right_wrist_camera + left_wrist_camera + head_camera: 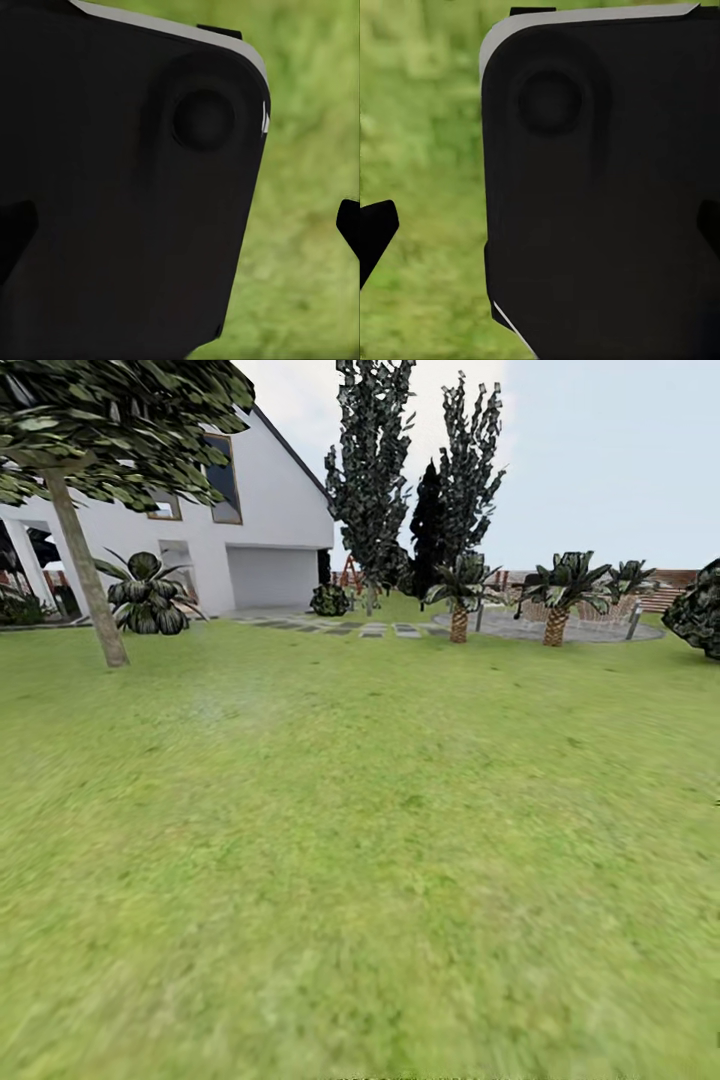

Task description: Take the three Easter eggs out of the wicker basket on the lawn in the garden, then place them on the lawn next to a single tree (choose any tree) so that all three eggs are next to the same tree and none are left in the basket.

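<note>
Nearest, both wrist views look past a black robot panel (600, 187) onto blurred grass; a dark fingertip (375, 232) edges each, but how wide either gripper stands I cannot tell. Ahead, the lawn (360, 860) runs out bare. Further off at the left stands the pale-trunked tree (88, 570), then the white house (270, 520), palms and paved patch (590, 628). Basket and eggs are out of sight. Judged from the task, small smooth eggs should be light and slippery: grip them across the middle.

Even, bright daylight, no clear cast shadows or glare. Lawn (360, 860) texture smeared & blurry toward the near edge; wrist views show soft, out-of-focus grass behind dark, near-featureless robot body (600, 187).
</note>
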Robot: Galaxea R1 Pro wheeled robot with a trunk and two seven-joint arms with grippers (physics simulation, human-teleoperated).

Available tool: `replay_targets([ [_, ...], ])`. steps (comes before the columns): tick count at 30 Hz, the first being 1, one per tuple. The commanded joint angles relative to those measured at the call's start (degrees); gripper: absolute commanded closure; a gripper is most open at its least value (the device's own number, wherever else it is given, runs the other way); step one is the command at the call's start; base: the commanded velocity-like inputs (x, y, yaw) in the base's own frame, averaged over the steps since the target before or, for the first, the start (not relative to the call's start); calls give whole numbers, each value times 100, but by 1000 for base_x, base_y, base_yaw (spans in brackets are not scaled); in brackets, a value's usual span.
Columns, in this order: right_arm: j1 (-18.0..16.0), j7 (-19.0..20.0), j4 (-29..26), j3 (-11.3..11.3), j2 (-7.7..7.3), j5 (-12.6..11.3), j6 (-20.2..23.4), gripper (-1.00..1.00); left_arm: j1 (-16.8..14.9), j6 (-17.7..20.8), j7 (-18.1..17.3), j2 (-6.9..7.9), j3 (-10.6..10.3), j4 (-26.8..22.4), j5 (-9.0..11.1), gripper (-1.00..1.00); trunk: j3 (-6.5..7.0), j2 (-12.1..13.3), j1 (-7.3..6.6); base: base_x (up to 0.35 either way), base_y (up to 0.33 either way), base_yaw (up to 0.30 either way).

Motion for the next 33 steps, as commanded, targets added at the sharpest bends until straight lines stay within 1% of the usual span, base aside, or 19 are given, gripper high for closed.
replay_targets([
  [1,-3,7,5,7,0,37,-16,-100,0,-4,-3,0,0,-4,6,-100,-14,-3,0,0,0,-156],
  [6,-2,2,5,15,3,51,-9,-100,0,-4,-3,0,0,-4,6,-100,-53,-3,0,0,0,-150],
  [11,-2,10,-30,72,16,129,-7,-100,0,-4,-3,3,0,-4,6,-100,-64,-3,0,0,0,-38],
  [12,-3,-7,-47,50,40,115,-27,-100,0,-4,-3,1,0,-4,6,-100,-64,-3,0,0,0,0],
  [15,-3,-36,-40,29,48,88,-29,-100,0,-4,-3,1,0,-4,6,-100,-64,-3,0,0,0,-99],
  [18,-4,-45,-39,-3,16,50,-27,-100,0,-4,-3,1,0,-4,6,-100,-64,-3,0,0,0,-252],
  [33,-4,-46,-39,-4,12,48,-34,-100,0,-4,-3,0,0,-4,6,-100,-65,-3,0,0,0,-276],
])
